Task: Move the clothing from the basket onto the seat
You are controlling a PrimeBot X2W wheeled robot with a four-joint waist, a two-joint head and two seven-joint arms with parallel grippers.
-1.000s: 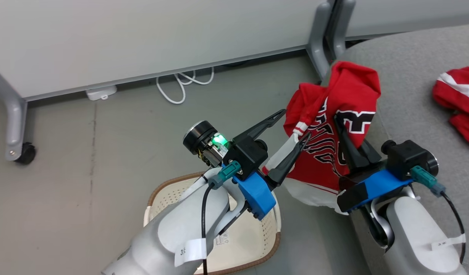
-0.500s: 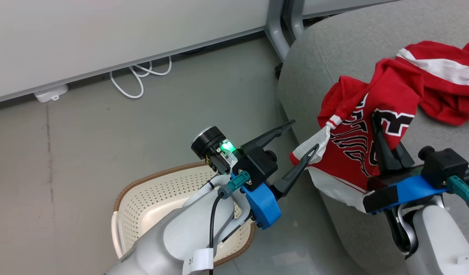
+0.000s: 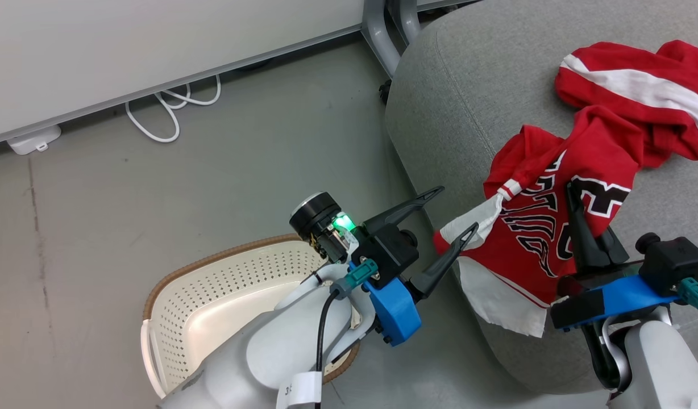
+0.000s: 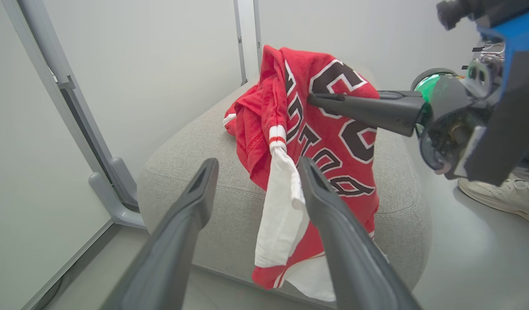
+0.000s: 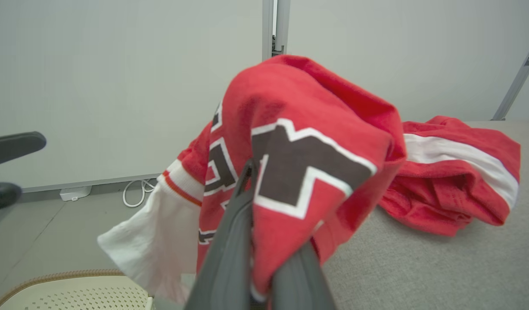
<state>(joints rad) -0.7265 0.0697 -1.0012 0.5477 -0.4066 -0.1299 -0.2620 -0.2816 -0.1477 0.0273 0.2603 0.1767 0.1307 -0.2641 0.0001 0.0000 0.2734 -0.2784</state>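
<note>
carried further in over the seat (image 3: 462,85) since a moment ago, the lettered garment (image 3: 531,227) now reaches the striped garment (image 3: 627,91), where before the two lay well apart; the head camera has swung too. the seat is a broad block of grey woven upholstery with rounded corners and a stitched seam along its edge. on the smooth grey floor (image 3: 156,199) beside it stands the basket (image 3: 201,258), cream perforated plastic under a brown woven-look rim, partly hidden by the left forearm. the striped garment lies crumpled on the seat top, soft red cloth crossed by a white band. the lettered garment, red with black-and-white letters, hangs in folds from the right gripper (image 3: 572,193), draped over the seat's near edge, its white sleeve dangling. the right gripper is pinched tight on a bunch of this cloth. the left gripper (image 3: 457,208) is spread wide and holds nothing; the white sleeve hangs just beside one finger, and whether they touch i cannot tell.
</note>
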